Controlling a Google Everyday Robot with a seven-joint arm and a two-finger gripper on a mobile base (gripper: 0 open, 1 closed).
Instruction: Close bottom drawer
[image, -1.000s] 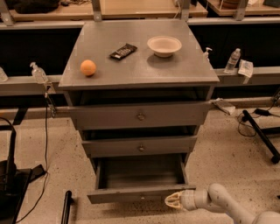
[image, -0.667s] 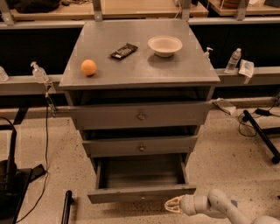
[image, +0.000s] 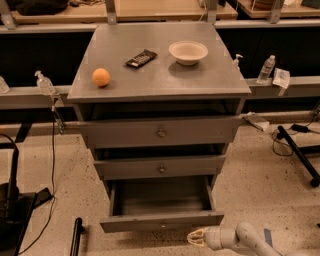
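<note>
Our tool, whose grip we cannot tell, sits at 5 o'clock off the open bottom drawer.

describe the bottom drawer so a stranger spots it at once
Find the grey cabinet with three knobbed drawers. The bottom drawer is the lowest, with the gripper near its front. Unlike the two above, it is pulled far out, its inside showing.

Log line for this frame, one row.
dull-grey bottom drawer: open | white claw: in front, right of knob | closing: pending
</note>
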